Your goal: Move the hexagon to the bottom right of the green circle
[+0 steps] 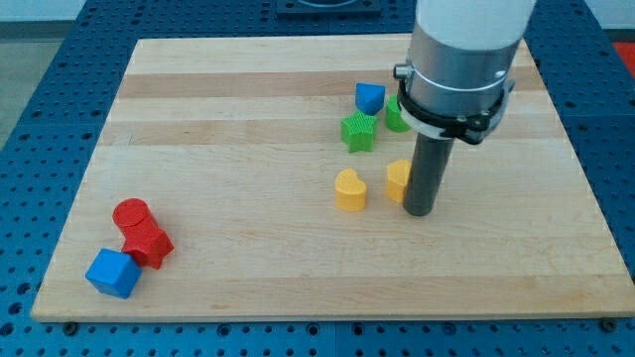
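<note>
The yellow hexagon [396,181] sits near the board's middle right, half hidden behind my rod. My tip [418,210] touches the board just to its lower right, against it. The green circle [393,116] lies above, mostly in view; only its right edge is hidden by the arm's body. The hexagon is below the green circle, a short gap apart.
A yellow heart [349,189] lies just left of the hexagon. A green star [359,131] and a blue block [369,97] sit left of the green circle. At the lower left are a red cylinder [131,214], a red block [149,243] and a blue cube [111,273].
</note>
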### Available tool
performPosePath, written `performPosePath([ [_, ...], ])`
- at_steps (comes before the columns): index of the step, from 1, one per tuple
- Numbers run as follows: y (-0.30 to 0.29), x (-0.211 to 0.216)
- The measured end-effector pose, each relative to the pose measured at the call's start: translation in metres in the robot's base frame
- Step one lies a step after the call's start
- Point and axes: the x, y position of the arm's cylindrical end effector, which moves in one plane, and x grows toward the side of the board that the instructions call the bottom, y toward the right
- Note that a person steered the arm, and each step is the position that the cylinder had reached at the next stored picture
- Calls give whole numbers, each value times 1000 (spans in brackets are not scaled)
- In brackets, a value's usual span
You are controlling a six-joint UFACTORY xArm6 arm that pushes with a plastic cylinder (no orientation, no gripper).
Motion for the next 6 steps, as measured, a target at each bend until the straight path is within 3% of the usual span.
performPosePath([
  [2,-47,-1],
  [6,11,-26],
])
